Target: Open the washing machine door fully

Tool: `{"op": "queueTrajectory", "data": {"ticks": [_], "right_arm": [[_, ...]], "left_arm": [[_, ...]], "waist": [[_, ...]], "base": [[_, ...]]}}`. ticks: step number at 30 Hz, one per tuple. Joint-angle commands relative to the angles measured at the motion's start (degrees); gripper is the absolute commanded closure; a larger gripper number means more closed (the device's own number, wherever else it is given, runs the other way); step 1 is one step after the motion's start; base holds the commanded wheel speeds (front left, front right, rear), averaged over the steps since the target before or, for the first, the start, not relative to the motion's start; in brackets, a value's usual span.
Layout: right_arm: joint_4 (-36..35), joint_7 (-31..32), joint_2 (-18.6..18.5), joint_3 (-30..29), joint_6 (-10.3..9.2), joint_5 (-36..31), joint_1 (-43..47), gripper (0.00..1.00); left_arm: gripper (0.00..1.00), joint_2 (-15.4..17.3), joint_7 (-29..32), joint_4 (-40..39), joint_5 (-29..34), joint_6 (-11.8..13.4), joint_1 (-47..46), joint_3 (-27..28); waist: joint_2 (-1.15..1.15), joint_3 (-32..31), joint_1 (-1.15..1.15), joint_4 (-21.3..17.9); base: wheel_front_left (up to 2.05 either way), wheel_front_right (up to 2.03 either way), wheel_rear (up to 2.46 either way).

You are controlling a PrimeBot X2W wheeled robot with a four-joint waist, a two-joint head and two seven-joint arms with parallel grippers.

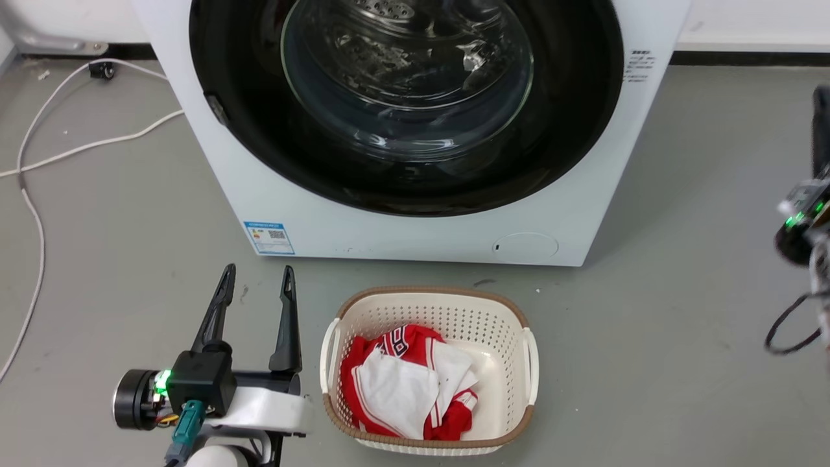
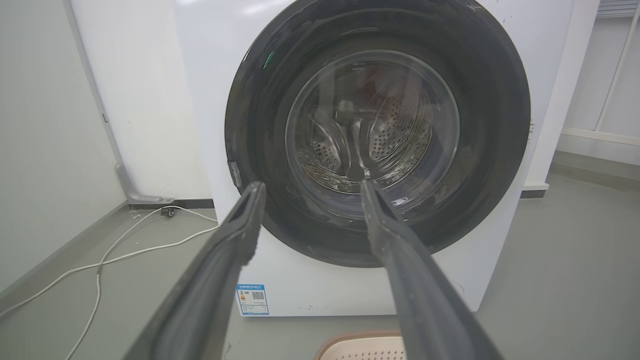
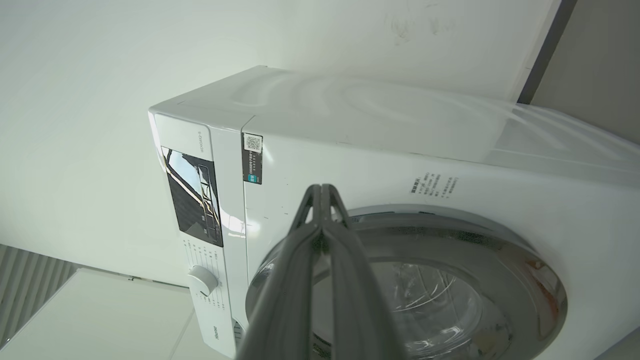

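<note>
Washing machine door (image 1: 405, 84) is sitting shut, flush in the front of the white washing machine (image 1: 389, 227), which is standing on the grey floor (image 1: 681, 324) against the wall. Through its clear glass bowl the perforated steel drum (image 2: 395, 140) is showing. A small grey catch (image 2: 234, 172) is sitting on the door's rim, on the robot's left side.

The left tool (image 1: 258, 270) is hovering low over the floor, well apart from the machine, its two dark fingers spread wide and gripping nothing. In the left wrist view the left tool (image 2: 311, 186) is pointing at the lower half of the door (image 2: 377, 135).

The right tool (image 3: 320, 189) is pointing at the machine's upper front beside the door (image 3: 450, 300), its fingers pressed together with nothing between them. A control knob (image 3: 202, 280) and a dark display panel (image 3: 192, 195) are showing beside the door.

A cream laundry basket (image 1: 428, 293) is standing on the floor just before the machine, below the door and just to the right of the left tool, and is holding red and white clothes (image 1: 402, 389). A white cable (image 1: 32, 194) is trailing across the floor on the left. A small round white flap (image 1: 525, 247) is sitting low on the machine's front.
</note>
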Motion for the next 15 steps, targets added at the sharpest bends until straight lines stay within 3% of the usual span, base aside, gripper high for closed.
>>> {"op": "queueTrajectory", "data": {"ticks": [1,7,15], "right_arm": [[4.22,1.87,-2.17,1.28,0.0,-0.93,-4.9,1.0],[15.51,7.84,-6.56,6.88,0.0,-5.71,-17.82,1.0],[25.67,16.68,-8.27,14.04,0.0,-12.19,-30.5,1.0]], "left_arm": [[0.0,-0.05,-0.27,-0.2,0.27,-0.08,-1.21,-0.49],[0.0,-0.1,-0.27,-1.04,0.15,0.07,-2.85,-1.69],[0.0,-0.14,-0.27,-2.33,-0.33,0.84,-5.44,-3.29]], "waist": [[0.0,1.11,0.0,1.08],[0.0,3.95,0.0,3.2],[0.0,8.77,0.0,5.9]], "base": [[0.0,0.0,0.0],[0.0,0.0,0.0],[0.0,0.0,0.0]]}}
